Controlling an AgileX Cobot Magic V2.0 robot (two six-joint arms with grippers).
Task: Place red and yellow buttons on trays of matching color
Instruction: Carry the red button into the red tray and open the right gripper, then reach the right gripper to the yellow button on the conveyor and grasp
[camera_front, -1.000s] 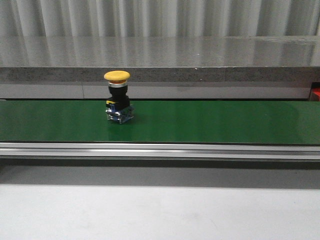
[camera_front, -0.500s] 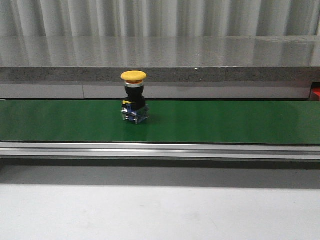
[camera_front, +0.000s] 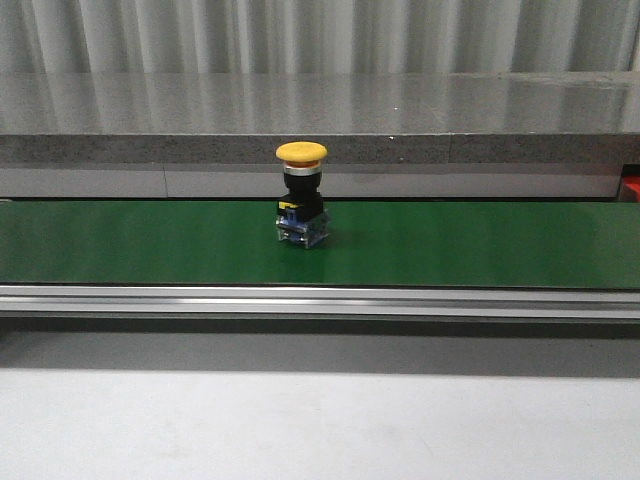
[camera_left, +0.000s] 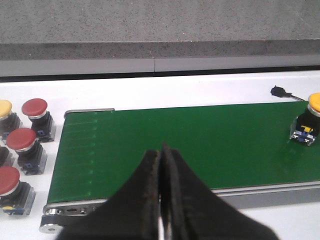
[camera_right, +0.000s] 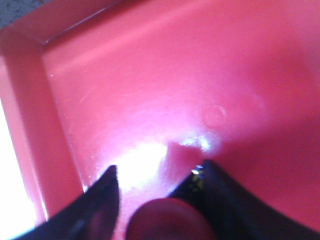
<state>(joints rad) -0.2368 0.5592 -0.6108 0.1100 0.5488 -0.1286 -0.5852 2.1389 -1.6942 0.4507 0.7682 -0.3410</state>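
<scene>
A yellow-capped button (camera_front: 301, 195) stands upright on the green conveyor belt (camera_front: 480, 245), near its middle. It also shows at the edge of the left wrist view (camera_left: 309, 120). Neither gripper shows in the front view. My left gripper (camera_left: 162, 150) is shut and empty, above the belt's near edge (camera_left: 200, 135). My right gripper (camera_right: 157, 172) is low over the floor of the red tray (camera_right: 150, 75), with a red button (camera_right: 170, 220) between its fingers, the cap towards the camera. No yellow tray is in view.
Three red buttons (camera_left: 21, 140) and one yellow button (camera_left: 4, 107) stand on the white table beside the belt's end. A small black connector (camera_left: 280, 91) lies beyond the belt. A bit of red (camera_front: 632, 187) shows at the front view's right edge.
The yellow button has moved to the right along the belt, from left of centre to about the middle.
</scene>
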